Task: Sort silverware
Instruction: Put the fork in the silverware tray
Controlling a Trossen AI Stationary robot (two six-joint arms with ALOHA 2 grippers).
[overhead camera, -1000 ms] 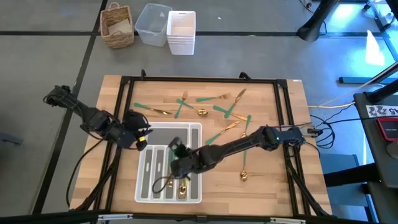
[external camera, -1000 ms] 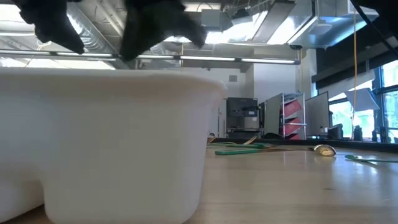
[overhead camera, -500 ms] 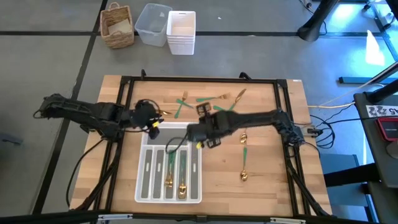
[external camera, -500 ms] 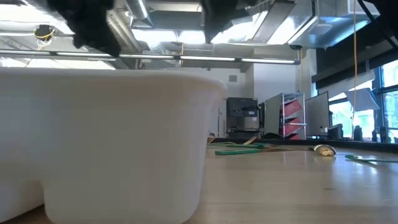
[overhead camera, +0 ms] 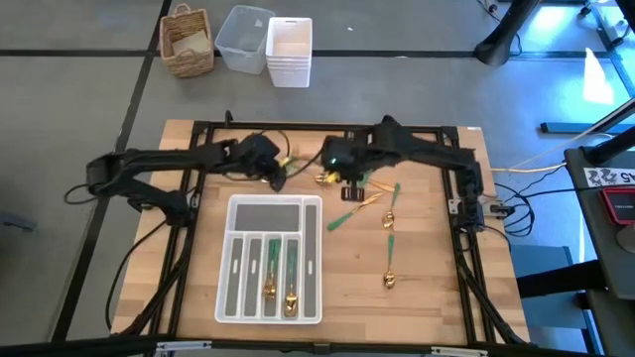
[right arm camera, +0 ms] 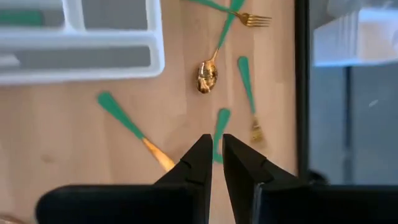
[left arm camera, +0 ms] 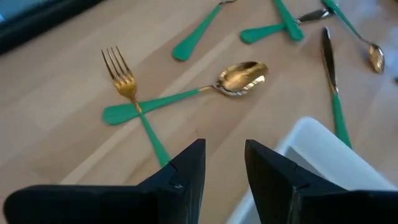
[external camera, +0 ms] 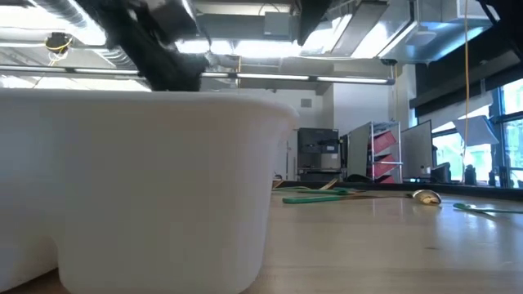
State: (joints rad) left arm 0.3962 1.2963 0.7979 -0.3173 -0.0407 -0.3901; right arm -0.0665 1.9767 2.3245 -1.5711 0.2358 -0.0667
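Observation:
Gold-headed, green-handled silverware lies scattered on the far half of the wooden table [overhead camera: 427,297]. My left gripper [overhead camera: 275,171] hovers open just past the far edge of the white organizer tray [overhead camera: 230,260], with nothing between its fingers. In the left wrist view [left arm camera: 224,180], a fork [left arm camera: 127,87] lies across a spoon's handle [left arm camera: 161,102] right ahead of it. My right gripper [overhead camera: 349,184] hangs high over the far middle, shut and empty [right arm camera: 217,155], above a loose green handle [right arm camera: 221,121]. Two pieces [overhead camera: 279,288] lie in the tray's long slots.
A black frame [overhead camera: 317,127] runs around the table's edges. More pieces lie right of the tray: a knife [overhead camera: 359,206] and two spoons [overhead camera: 391,223], [overhead camera: 390,270]. A wicker basket [overhead camera: 187,42] and white bins [overhead camera: 288,52] stand on the floor beyond the far edge.
My left gripper has swung from the tray's left side toward the far edge and rightward, sinking a little, to the crossed fork and spoon. My right gripper has risen from over the tray and gone toward the far edge and right, rolling as it went.

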